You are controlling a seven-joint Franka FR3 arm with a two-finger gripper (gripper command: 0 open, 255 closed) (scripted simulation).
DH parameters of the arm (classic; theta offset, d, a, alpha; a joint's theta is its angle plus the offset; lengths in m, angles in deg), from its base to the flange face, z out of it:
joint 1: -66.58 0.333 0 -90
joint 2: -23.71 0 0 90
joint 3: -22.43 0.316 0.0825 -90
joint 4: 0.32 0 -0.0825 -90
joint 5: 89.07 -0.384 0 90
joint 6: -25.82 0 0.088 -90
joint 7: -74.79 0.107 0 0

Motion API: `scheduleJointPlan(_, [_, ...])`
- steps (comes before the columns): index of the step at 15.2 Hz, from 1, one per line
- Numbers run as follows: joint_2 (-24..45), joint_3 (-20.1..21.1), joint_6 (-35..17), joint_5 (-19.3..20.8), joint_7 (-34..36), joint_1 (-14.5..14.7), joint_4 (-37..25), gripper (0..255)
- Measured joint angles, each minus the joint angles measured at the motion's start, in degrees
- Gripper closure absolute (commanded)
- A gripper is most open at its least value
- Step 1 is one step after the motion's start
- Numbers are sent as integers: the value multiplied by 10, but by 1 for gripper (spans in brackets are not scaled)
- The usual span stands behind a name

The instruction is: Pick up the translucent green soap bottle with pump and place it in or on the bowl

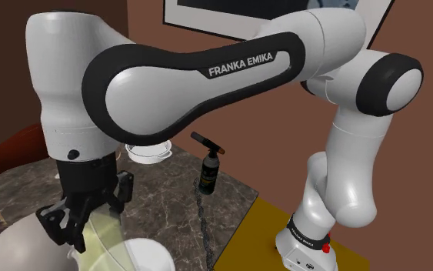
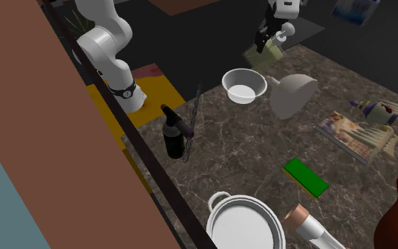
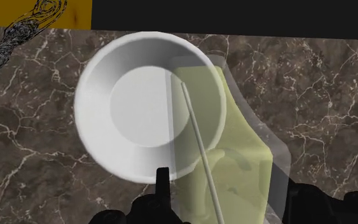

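Observation:
My black gripper [image 1: 84, 222] is shut on the translucent pale green soap bottle [image 1: 103, 237], holding it in the air above the dark marble table. In the wrist view the bottle [image 3: 234, 159] sits clasped between the two fingers [image 3: 163, 184], with its thin tube running along it. The white bowl [image 3: 149, 105] stands on the table straight below; the bottle overlaps the bowl's rim on one side. From the second exterior view, the gripper [image 2: 268, 41] hangs at the far end with the bottle [image 2: 263, 56] tilted, its pump head [image 2: 286, 31] sticking out, just beyond the bowl [image 2: 244, 85].
A black spray bottle [image 2: 172, 133] and a dark chain [image 2: 194, 117] lie near the table edge by the yellow stand top [image 2: 144, 99]. A white dome [image 2: 293, 95] sits beside the bowl. Farther off are a white pot [image 2: 245, 223], a green block [image 2: 305, 177] and a magazine [image 2: 346, 133].

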Motion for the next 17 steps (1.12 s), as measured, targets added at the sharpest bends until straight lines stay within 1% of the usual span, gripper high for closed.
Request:
scheduleJointPlan(10, [18,0,-74,4,-5,3,57,255])
scheduleJointPlan(17, [19,2,-81,3,-6,4,61,255])
